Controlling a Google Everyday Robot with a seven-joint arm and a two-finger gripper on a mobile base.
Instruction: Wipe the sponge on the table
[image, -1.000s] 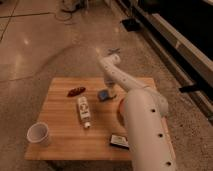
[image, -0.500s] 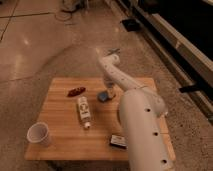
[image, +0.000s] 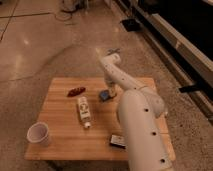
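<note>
Hand (image: 108, 93) closed low over the desk (image: 60, 135), seemingly pinching the sponge (image: 103, 95) at 12 o'clock of centre; risks: a shallow edge grip could slip under drag, and a sweep toward 8 o'clock could knock the bottle (image: 84, 111).

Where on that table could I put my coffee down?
Bare wood on the table: the left side between the dark red object and the white cup, and the front strip between cup and black-and-white box. Crowded: the back middle, where the gripper is shut on the sponge, bottle just in front.
</note>
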